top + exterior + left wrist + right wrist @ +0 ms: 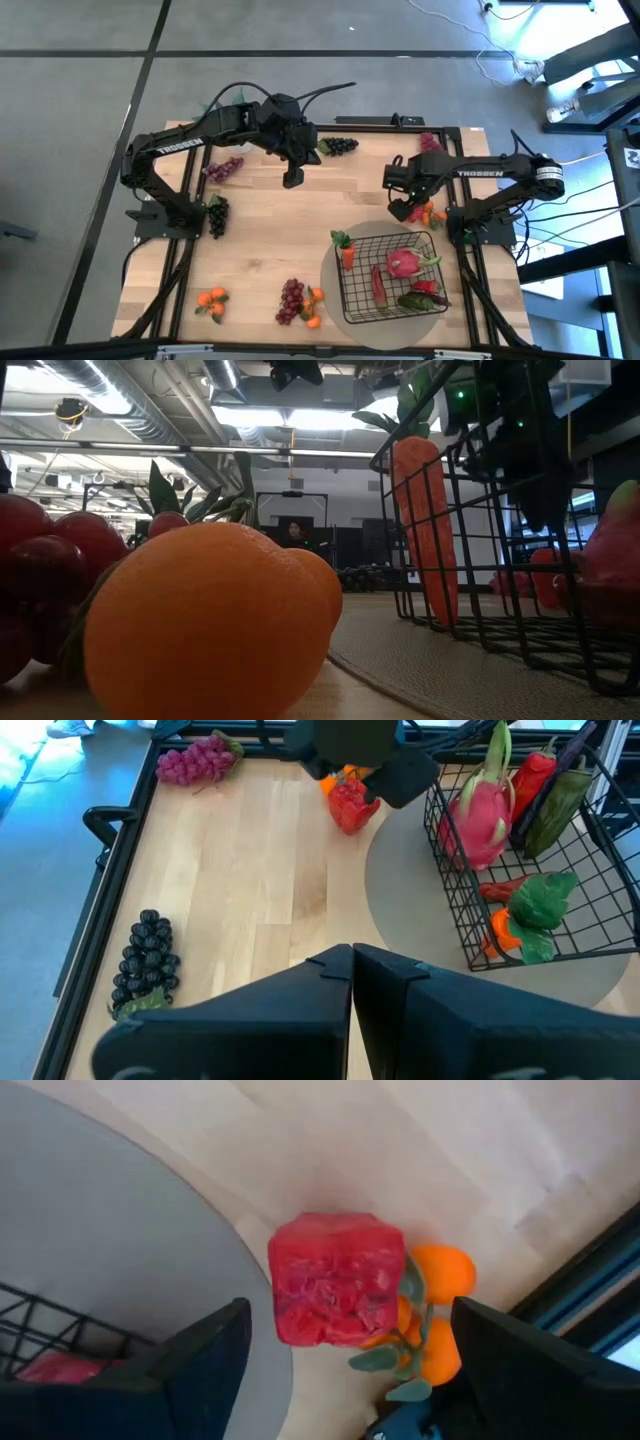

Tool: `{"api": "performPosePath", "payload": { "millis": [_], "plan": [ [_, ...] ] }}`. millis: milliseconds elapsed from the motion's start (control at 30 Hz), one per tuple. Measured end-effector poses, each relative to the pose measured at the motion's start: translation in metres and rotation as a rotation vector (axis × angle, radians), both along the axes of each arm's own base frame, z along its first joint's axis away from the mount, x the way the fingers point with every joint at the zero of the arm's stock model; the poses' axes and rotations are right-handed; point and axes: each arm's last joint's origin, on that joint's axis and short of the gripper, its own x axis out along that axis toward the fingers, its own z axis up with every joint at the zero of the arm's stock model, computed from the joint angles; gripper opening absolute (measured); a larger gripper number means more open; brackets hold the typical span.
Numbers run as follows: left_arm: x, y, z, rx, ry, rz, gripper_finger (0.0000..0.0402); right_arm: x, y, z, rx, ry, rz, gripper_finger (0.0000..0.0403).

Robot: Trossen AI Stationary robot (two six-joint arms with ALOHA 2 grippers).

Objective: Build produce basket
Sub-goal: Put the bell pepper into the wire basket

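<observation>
The black wire basket (392, 275) stands on a round grey mat (340, 300) at the near right. It holds a pink dragon fruit (403, 263), a red pepper (378, 284) and a green pepper (415, 300). A carrot (345, 250) stands at its left wall. My right gripper (350, 1308) is open low over the table just beyond the mat. Its fingers are still above a red pepper (335, 1280), which lies next to small oranges (440, 1310). My left gripper (292, 179) is shut and empty above the far middle of the table.
Loose produce lies around: purple grapes (222, 168) and dark grapes (216, 215) at the left, dark grapes (338, 146) at the far edge, and oranges (210, 298), red grapes (290, 300) and more oranges (313, 305) near the front. The table's middle is bare wood (290, 235).
</observation>
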Motion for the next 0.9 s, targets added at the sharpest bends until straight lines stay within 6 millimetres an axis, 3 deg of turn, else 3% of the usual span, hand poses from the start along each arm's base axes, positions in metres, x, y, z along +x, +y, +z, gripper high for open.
{"api": "performPosePath", "payload": {
  "millis": [500,667,900],
  "plan": [
    [0.0,0.0,0.0,0.0,0.0,0.0,0.0,-0.007,0.003,-0.035,0.046,-0.025,0.008,0.0326],
    [0.0,0.0,0.0,0.0,0.0,0.0,0.0,-0.007,0.003,-0.038,0.044,-0.03,-0.004,0.0324],
    [0.0,0.0,0.0,0.0,0.0,0.0,0.0,-0.006,0.003,-0.038,0.044,-0.035,-0.033,0.026]
  ]
}}
